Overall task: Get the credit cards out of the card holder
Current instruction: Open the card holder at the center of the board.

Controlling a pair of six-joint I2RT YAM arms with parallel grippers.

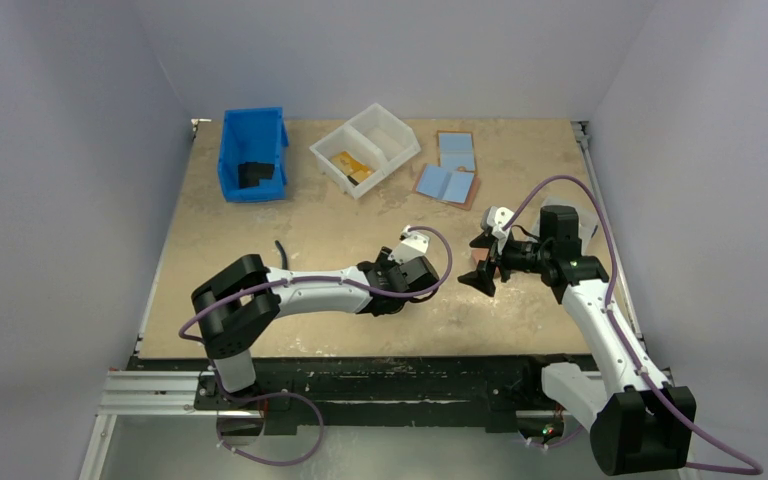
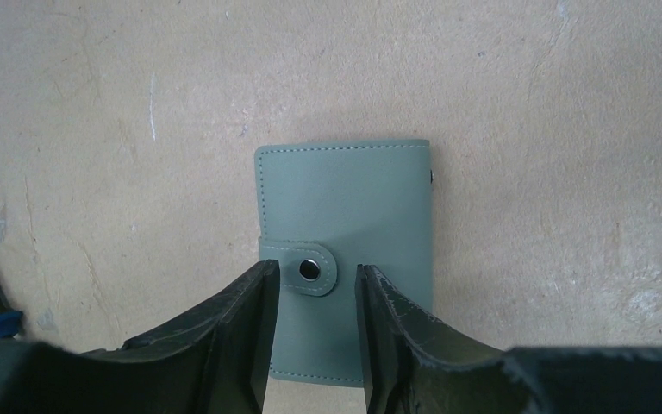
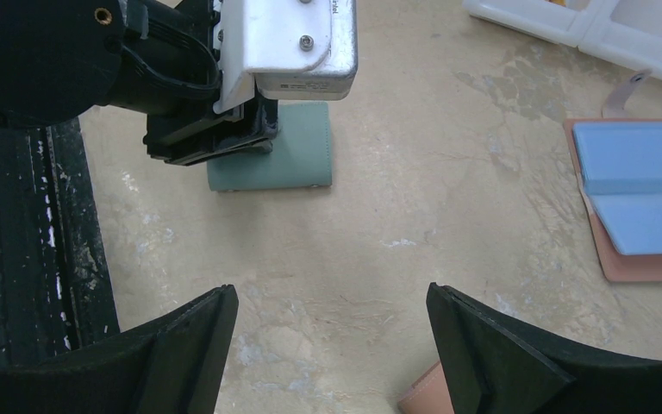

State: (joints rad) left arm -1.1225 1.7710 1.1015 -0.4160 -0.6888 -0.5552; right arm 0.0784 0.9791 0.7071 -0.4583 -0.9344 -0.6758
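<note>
Jaws of the left gripper (image 2: 315, 274) stand partly open, straddling the snap tab (image 2: 321, 255) of the closed card holder (image 2: 345, 198), which lies flat on the table (image 2: 95, 129). Right gripper (image 3: 332, 302) jaws gape wide, holding nothing, beside it.

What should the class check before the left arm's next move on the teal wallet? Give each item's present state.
1. Teal wallet lies flat on the table: ok.
2. Snap tab undone: not ok, it is fastened.
3. Left jaws either side of the tab: ok.
4. Right jaws open, apart from the wallet: ok.
5. Cards inside the wallet: cannot tell.
</note>
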